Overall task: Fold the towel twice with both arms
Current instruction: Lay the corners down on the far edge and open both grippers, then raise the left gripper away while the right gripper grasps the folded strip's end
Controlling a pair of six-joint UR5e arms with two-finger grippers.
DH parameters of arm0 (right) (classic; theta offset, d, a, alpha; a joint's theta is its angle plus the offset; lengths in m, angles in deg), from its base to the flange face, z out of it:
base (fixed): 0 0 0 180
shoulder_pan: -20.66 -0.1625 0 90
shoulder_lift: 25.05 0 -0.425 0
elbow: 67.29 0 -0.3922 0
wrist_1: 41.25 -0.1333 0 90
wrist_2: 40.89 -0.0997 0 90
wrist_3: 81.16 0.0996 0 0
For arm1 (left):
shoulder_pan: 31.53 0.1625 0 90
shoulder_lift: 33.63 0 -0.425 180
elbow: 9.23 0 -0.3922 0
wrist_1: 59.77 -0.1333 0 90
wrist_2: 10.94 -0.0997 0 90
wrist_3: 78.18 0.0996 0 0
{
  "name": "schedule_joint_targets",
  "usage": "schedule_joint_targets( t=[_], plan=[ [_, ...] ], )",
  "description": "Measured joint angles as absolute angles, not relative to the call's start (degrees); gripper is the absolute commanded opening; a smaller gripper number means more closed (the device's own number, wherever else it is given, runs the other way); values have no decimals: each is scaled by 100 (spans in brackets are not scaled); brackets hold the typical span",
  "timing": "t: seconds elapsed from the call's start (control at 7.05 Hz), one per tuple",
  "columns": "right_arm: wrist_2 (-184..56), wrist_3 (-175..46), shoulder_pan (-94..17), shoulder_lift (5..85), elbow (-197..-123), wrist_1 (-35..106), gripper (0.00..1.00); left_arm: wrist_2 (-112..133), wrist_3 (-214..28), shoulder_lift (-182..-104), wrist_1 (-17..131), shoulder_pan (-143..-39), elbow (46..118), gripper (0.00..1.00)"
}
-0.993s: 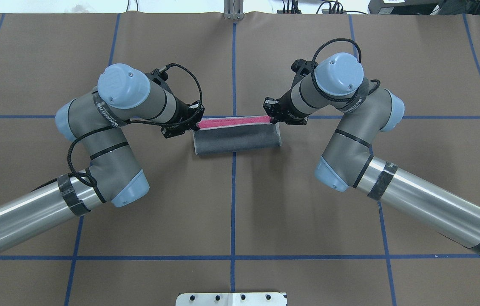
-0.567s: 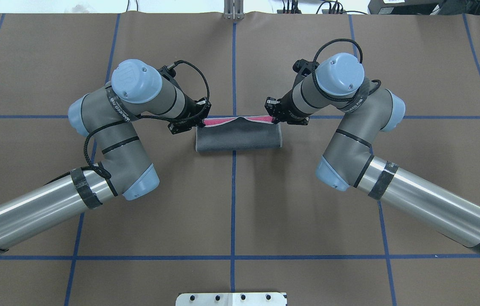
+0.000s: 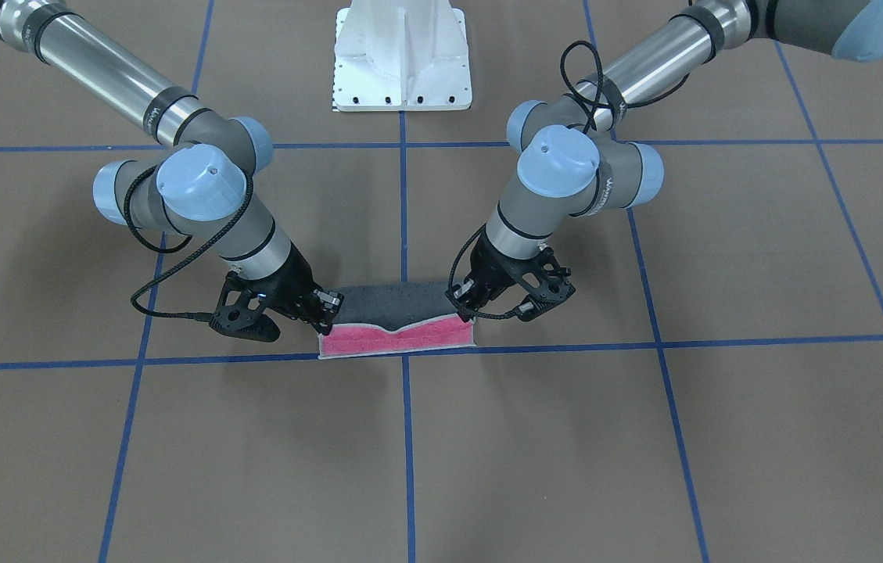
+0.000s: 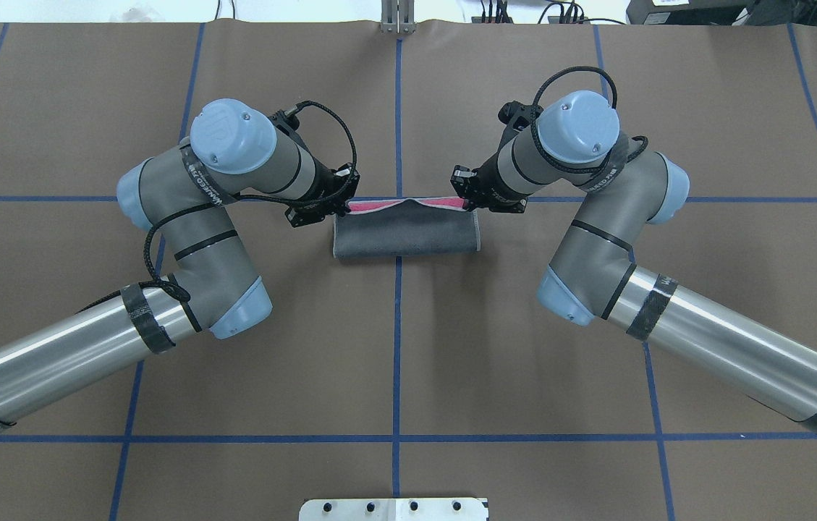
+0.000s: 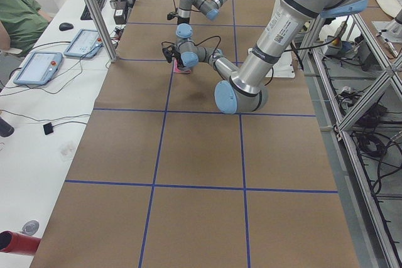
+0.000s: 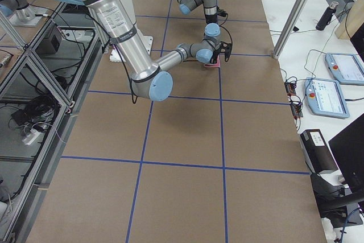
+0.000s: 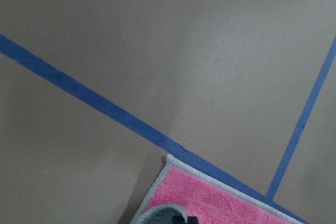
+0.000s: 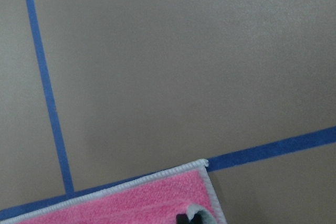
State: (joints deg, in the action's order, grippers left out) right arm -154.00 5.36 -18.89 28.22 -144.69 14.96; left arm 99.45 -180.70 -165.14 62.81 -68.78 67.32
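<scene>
The towel (image 4: 406, 233) lies at the table's middle, its grey face folded over the pink face, of which a narrow strip (image 3: 398, 338) shows along the far edge. The grey edge sags in the middle between its two held corners. My left gripper (image 4: 341, 210) is shut on the grey corner at the towel's left end and my right gripper (image 4: 467, 203) on the corner at the right end. In the front-facing view the left gripper (image 3: 466, 313) stands on the right and the right gripper (image 3: 329, 319) on the left. Both wrist views show a pink corner of the towel (image 7: 210, 198) (image 8: 131, 203) with the grey edge curled over it.
The brown table cover carries a grid of blue tape lines (image 4: 398, 108). The white pedestal (image 3: 402, 55) stands at the robot's side of the table. In the exterior left view a person (image 5: 19, 10) sits by a side desk with tablets (image 5: 38, 67).
The left arm swung inward and forward, and the grey edge travelled further over the pink, narrowing the strip. In the last half second hardly anything moved.
</scene>
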Motion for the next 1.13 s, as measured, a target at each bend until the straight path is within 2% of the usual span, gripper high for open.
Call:
schedule_joint_targets(
  t=[0.71,1.13],
  plan=[
    [-15425,622,-1977,2799,-14455,1513,99,10038,-18070,-16529,6278,-7054,6822,100],
    [-15787,1059,-1967,2841,-14544,1850,99,11013,-17983,-16508,6227,-7758,6853,100]
  ],
)
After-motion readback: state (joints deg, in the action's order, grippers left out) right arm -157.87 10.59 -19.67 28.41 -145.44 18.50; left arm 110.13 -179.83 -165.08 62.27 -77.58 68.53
